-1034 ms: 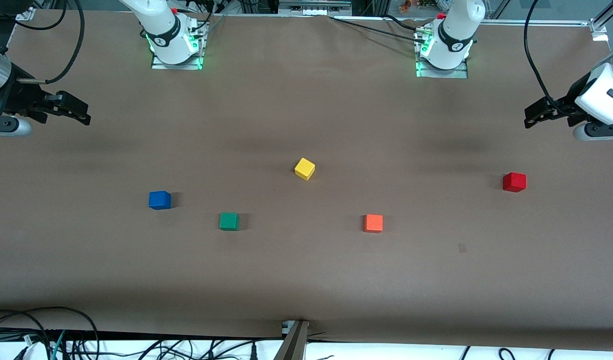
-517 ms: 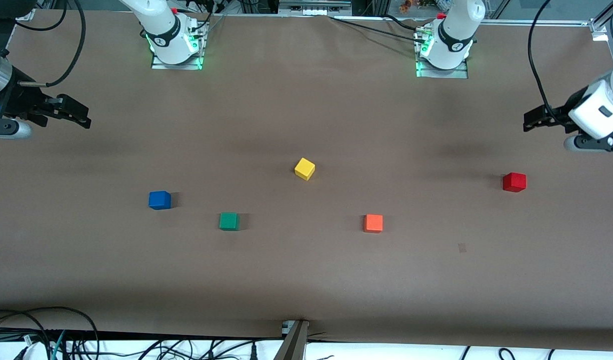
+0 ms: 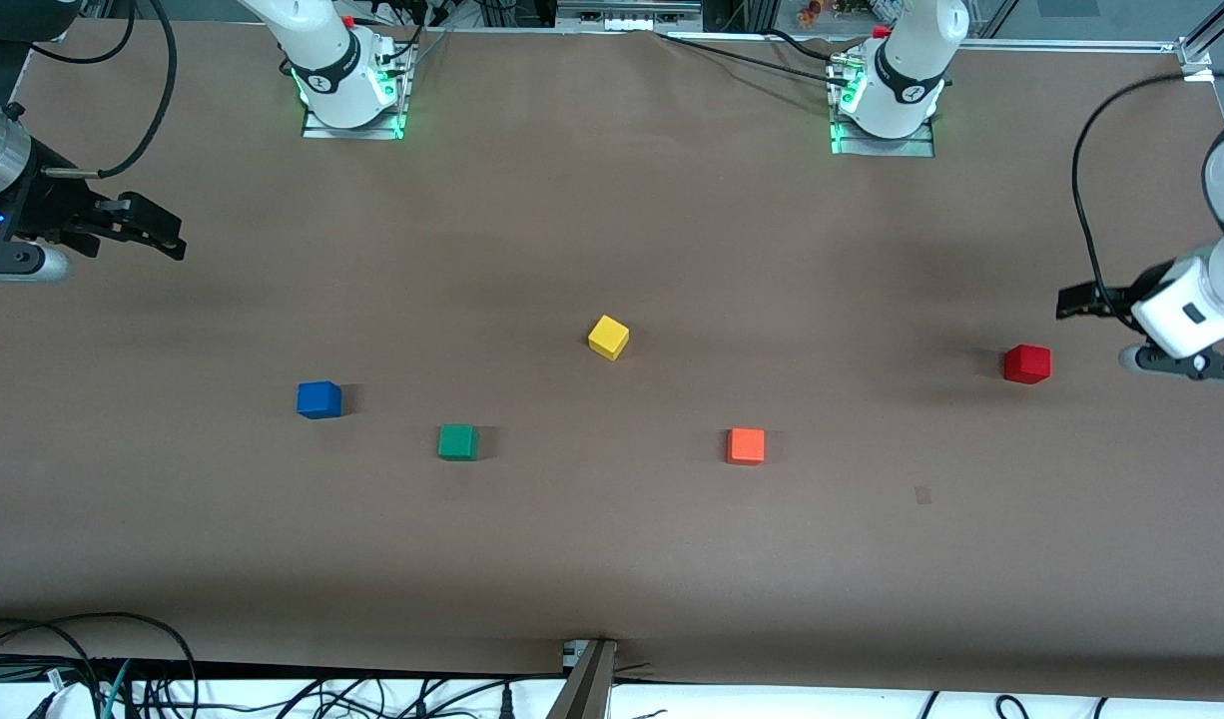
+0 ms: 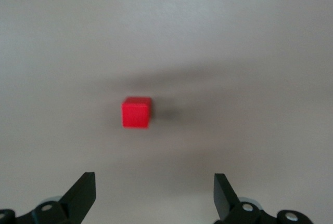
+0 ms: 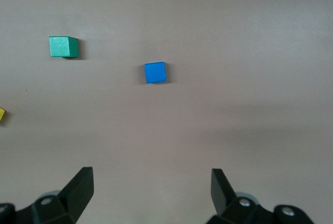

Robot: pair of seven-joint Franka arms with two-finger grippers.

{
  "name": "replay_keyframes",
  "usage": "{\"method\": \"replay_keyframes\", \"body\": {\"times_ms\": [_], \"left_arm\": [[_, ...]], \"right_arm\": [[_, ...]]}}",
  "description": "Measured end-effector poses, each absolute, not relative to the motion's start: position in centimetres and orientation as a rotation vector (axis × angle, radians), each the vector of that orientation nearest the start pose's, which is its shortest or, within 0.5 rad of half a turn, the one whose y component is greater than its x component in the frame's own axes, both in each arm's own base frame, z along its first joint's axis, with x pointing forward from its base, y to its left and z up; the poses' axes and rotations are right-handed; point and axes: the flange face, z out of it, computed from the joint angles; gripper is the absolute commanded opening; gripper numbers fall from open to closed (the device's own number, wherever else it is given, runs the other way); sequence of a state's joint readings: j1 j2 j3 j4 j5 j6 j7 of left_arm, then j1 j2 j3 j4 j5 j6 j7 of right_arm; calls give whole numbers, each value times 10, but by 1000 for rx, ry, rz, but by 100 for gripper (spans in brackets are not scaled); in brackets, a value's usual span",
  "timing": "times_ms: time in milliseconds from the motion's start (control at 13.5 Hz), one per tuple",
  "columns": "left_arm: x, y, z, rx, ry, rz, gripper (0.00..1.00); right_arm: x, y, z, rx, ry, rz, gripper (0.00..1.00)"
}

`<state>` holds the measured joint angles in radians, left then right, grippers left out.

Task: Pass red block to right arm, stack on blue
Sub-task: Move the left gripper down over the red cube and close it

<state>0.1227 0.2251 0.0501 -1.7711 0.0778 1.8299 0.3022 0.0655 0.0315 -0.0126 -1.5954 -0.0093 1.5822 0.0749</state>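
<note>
Five cubes lie apart on the brown surface (image 3: 612, 559). The red block (image 3: 1027, 363) sits toward the left arm's end, near the left gripper (image 3: 1076, 303), which hangs in the air. The right gripper (image 3: 163, 233) hovers at the right arm's end. The blue cube (image 3: 318, 399), green cube (image 3: 457, 441), yellow cube (image 3: 608, 337) and orange cube (image 3: 746, 445) lie between.

Left gripper (image 3: 1079, 303) hovering in the air at the left arm's end, fingers (image 4: 83, 195) spread wide. Right gripper (image 3: 163, 237) hanging at the right arm's end, fingers (image 5: 80, 187) also parted.
</note>
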Motion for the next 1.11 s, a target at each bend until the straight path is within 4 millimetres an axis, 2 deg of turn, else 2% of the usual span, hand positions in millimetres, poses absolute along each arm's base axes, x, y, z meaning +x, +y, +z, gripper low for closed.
{"method": "replay_keyframes", "body": {"times_ms": [148,295,517,665,812,1108], "left_arm": [[595,123,375,-3068,325,177,100],[586,129,332,-3058,376,96,100],[574,145,280,-3040,437,17,100],[568,160,251,-3049,418,40,100],[565,163,232,-3059,410,75,100],[559,164,214,-3072,401,123,100]], "right_arm": [[563,29,596,-3153,33,69,100],[563,30,596,-3153,33,68,100],[563,30,597,-3153,32,68,100],[563,30,596,-3153,32,68,100],[563,30,596,-3153,32,68,100],[563,30,596,-3153,31,68,100]]}}
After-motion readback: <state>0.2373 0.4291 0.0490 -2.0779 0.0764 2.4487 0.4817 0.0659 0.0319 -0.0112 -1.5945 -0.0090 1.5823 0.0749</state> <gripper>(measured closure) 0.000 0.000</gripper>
